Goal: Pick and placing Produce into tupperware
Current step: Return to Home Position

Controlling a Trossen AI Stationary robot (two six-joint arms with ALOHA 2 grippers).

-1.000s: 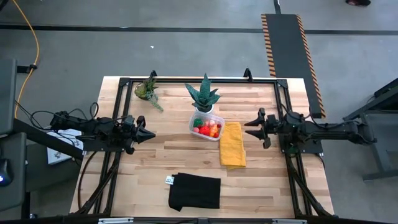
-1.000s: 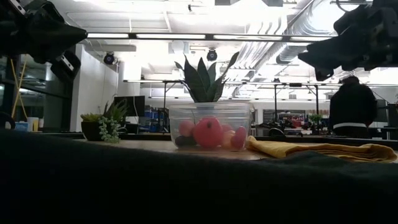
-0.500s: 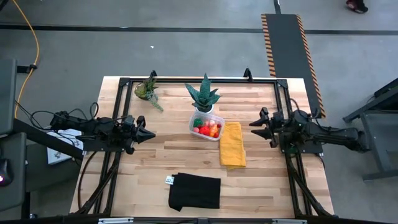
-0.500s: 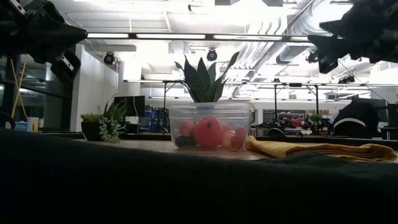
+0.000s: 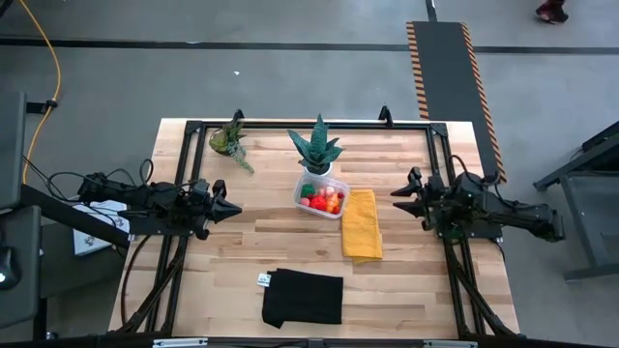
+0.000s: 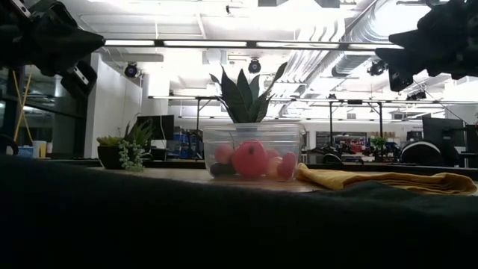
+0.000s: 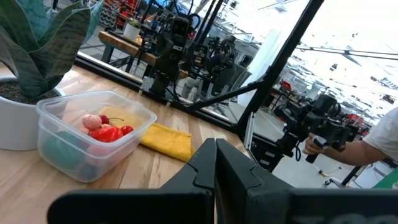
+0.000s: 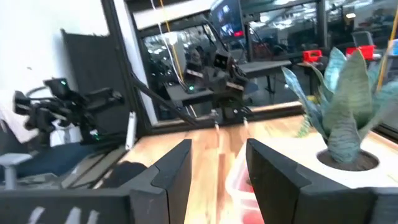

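high: straight down over the whole counter [image 5: 271, 242];
low: counter-level, close to the tupperware [image 6: 251, 133];
wrists: behind own jaws; both share the tupperware

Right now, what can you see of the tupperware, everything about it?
The tupperware is a clear plastic box, roughly square with rounded corners, lidless, upright on the wooden table near its middle. Produce, mostly red, lies inside. A white plant pot stands close by its far side, and a yellow cloth lies on the right arm's side.

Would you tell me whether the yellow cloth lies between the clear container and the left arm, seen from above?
No, the yellow cloth lies beside the tupperware on the side toward the right gripper.
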